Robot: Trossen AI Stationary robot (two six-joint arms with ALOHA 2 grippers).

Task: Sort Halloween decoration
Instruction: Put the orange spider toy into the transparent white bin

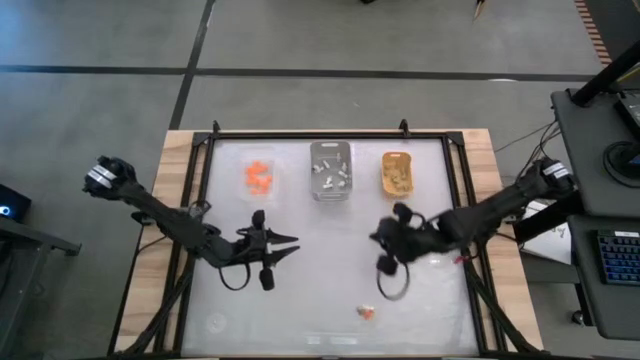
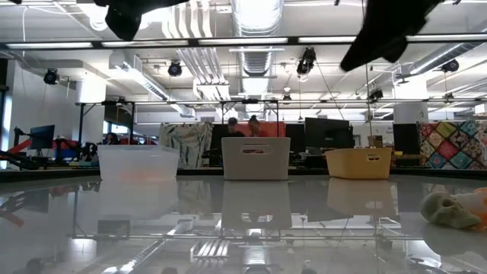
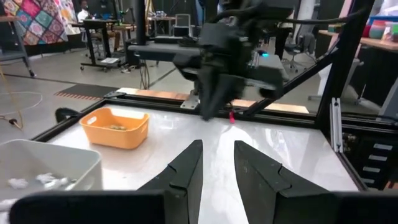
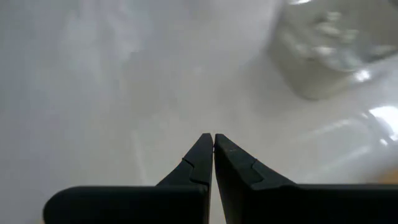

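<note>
Three small trays stand in a row at the table's far side: a clear tray [image 1: 259, 178] with orange trinkets, a grey tray [image 1: 330, 170] with white ones, and an orange-yellow tray [image 1: 396, 173] with tan ones. One loose Halloween decoration [image 1: 368, 313], small and pale, lies on the table near the front edge, also in the low view [image 2: 449, 209]. My left gripper [image 1: 292, 244] hovers at mid-table, open with nothing between its fingers [image 3: 217, 144], pointing toward the right arm. My right gripper [image 1: 380, 240] is shut on nothing [image 4: 213, 137] above the table's middle right.
Black frame rails [image 1: 200, 200] run along the table's edges. The white tabletop [image 1: 330, 290] stretches between the trays and the front edge. The two grippers face each other at mid-table, a short way apart. Desks, monitors and people show in the room beyond.
</note>
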